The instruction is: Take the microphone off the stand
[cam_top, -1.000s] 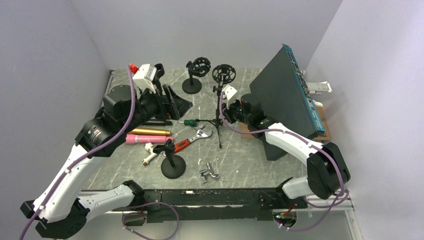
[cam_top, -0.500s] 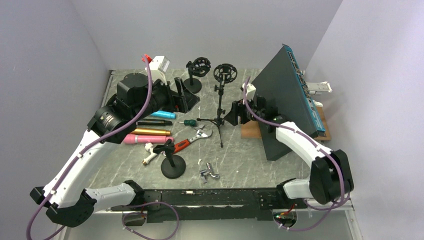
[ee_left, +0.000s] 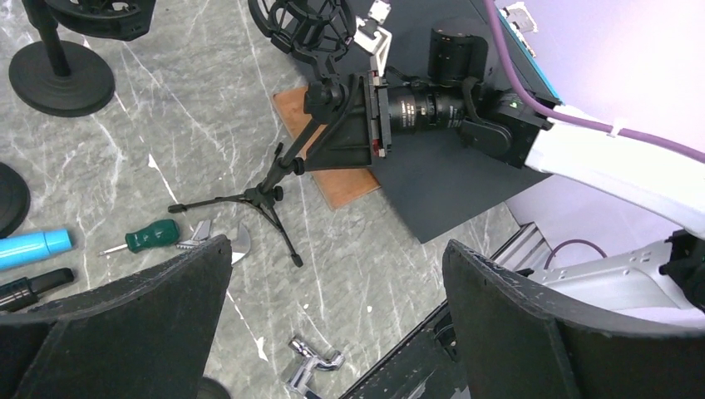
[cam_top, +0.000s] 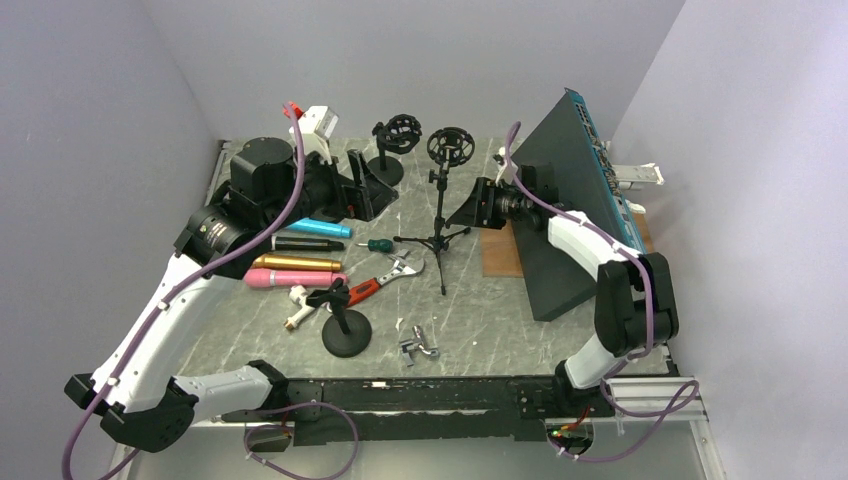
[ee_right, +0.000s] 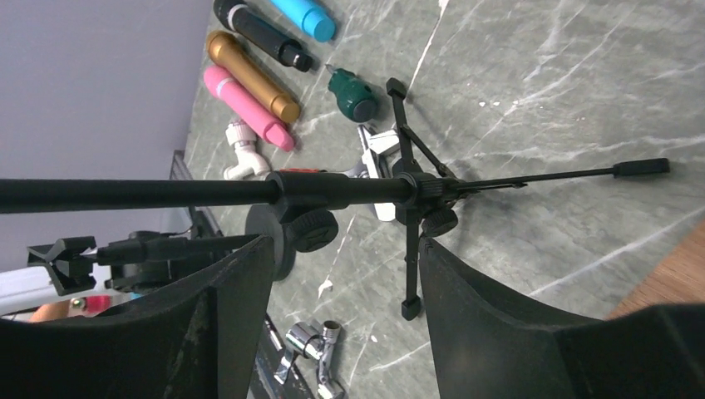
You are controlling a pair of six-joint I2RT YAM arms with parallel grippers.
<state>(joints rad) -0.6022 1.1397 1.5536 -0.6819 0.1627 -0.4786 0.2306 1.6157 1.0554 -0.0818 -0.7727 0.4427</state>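
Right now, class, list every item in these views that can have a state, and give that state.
left gripper: open, empty
right gripper: open, holding nothing
tripod stand: upright
shock mount: empty
blue microphone: lying flat
black microphone: lying flat
gold microphone: lying flat
pink microphone: lying flat
black panel: leaning

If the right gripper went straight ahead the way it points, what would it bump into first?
Probably the black pole of the tripod stand, which crosses right in front of the open right gripper. How far ahead it sits is hard to tell.
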